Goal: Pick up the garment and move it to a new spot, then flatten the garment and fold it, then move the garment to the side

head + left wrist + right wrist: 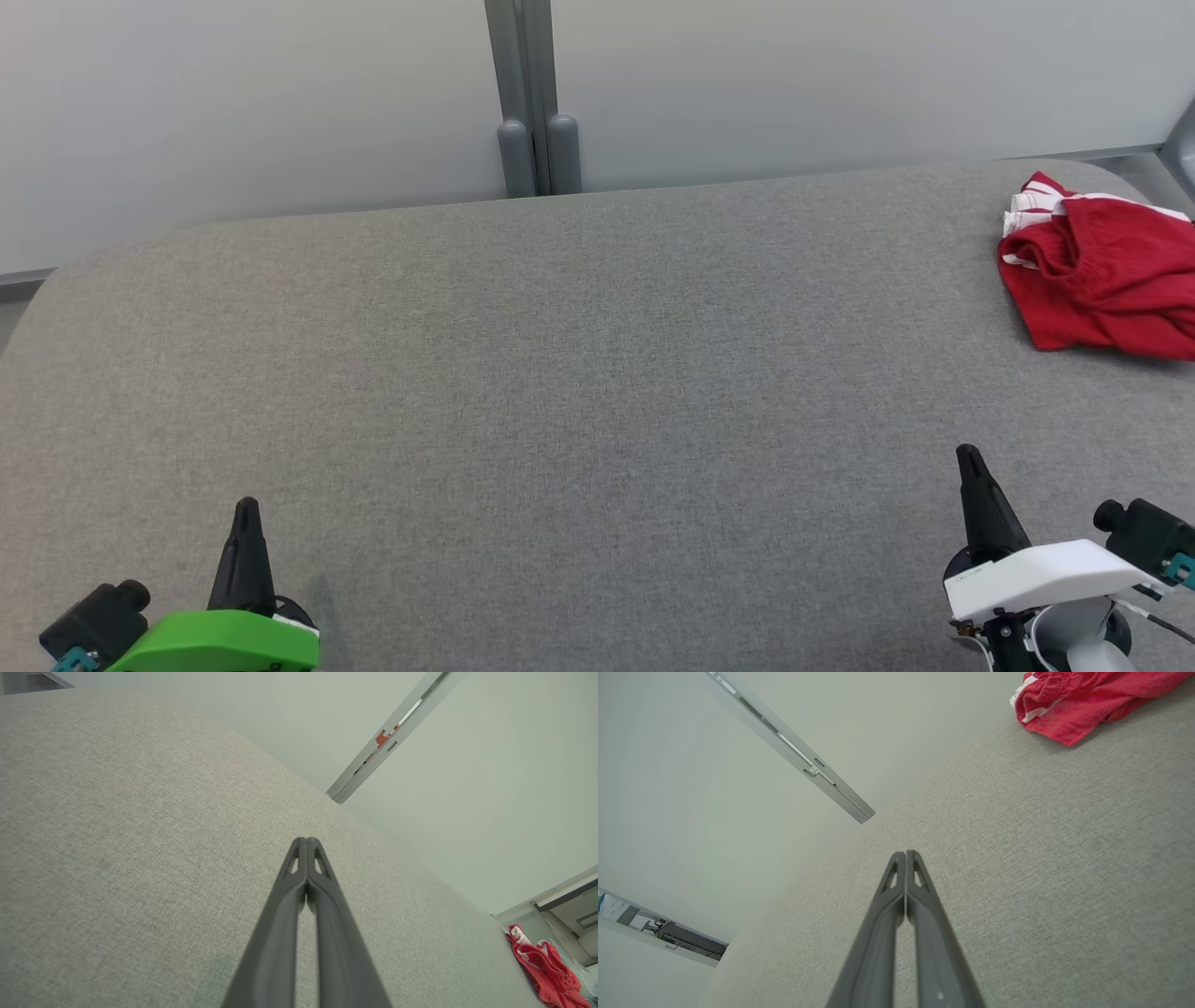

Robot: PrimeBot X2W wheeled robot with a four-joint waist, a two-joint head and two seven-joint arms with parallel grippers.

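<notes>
The garment [1102, 271] is a crumpled red piece with white stripes, lying at the far right of the grey table [560, 373]. It also appears as the red garment [546, 966] at the lower right of the left wrist view and as the garment [1083, 700] at the top right of the right wrist view. My left gripper [246, 509] sits shut at the lower left, with its tips pressed together and nothing between them [307, 841]. My right gripper [967, 455] is shut too, at the lower right, well short of the garment [906, 853].
A pale wall stands behind the table, with a grey post [534, 103] at its middle. The table's far edge curves down at the left and right corners. Another grey fixture [1181, 149] shows at the far right edge.
</notes>
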